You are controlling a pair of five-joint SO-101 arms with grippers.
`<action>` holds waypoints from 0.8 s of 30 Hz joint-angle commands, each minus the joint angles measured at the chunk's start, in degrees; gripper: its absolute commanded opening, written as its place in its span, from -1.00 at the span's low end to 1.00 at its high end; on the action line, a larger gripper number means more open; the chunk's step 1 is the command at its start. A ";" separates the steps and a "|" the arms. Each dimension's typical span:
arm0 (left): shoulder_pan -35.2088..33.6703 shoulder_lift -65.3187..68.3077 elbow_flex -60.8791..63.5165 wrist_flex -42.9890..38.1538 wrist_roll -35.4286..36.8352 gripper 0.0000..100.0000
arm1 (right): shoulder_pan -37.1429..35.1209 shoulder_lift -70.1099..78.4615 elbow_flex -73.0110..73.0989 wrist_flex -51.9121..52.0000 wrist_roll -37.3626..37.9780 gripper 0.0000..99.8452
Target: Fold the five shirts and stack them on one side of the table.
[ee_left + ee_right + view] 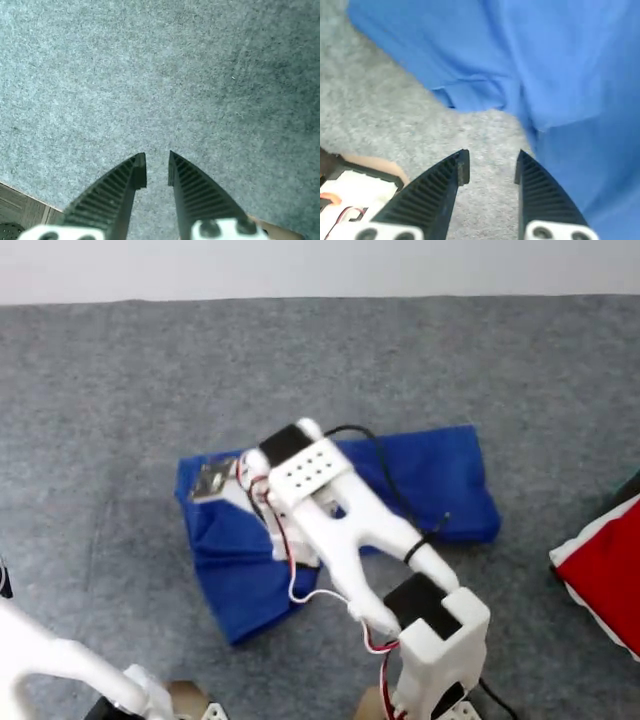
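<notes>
A blue shirt (430,475), partly folded and rumpled, lies on the grey felt table (120,390) near the middle. My right arm stretches from the front edge across it, and its gripper (222,483) is over the shirt's left end. In the right wrist view that gripper (491,167) is open just above the felt, close to a folded blue shirt (545,60) edge, with nothing between its fingers. My left gripper (156,170) hovers over bare felt near the table's front, its fingers a narrow gap apart and holding nothing.
A red shirt (605,575) with a white edge lies at the table's right side. The left arm (50,660) sits low at the front left corner. A wooden edge (20,210) shows beyond the felt.
</notes>
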 commanded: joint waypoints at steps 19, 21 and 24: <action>0.26 -1.23 -0.22 -2.64 -0.09 -0.83 | -9.36 -30.02 40.00 -25.19 11.08 -0.51; 0.35 -1.23 -0.13 -2.64 -0.09 -0.83 | -9.36 -29.93 41.67 -27.82 12.31 -0.47; 0.18 -1.23 0.92 -2.64 -0.09 -0.83 | -9.71 -29.93 44.84 -32.31 14.77 -0.47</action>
